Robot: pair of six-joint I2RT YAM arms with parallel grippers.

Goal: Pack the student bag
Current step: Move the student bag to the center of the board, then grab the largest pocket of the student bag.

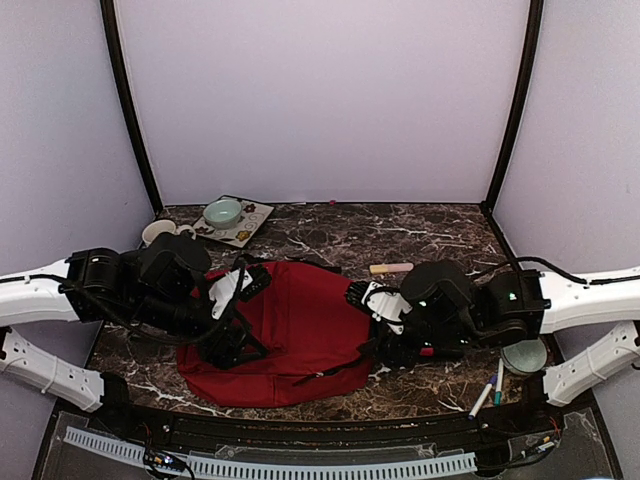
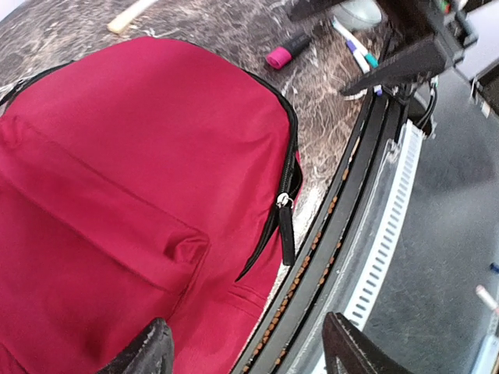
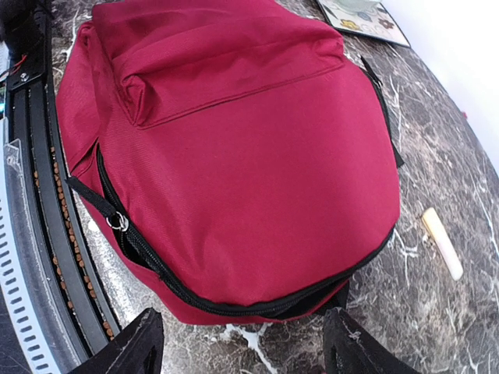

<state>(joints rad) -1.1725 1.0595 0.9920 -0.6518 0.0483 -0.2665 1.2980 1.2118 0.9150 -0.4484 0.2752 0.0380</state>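
The dark-red fabric student bag (image 1: pixel 290 330) lies flat on the marble table (image 1: pixel 440 235) under the left end effector (image 2: pixel 248 351) and right end effector (image 3: pixel 242 347), both wide and empty, so opening it seems the step in hand, next needing a pinch on its black zipper pull (image 3: pixel 117 222).

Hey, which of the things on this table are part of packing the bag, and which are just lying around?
Part of the job: student bag; probably to be packed: pens, pink highlighter, illustrated booklet.

Probably just lying about: teal bowl, white cup, grey disc. Cream stick: can't tell.
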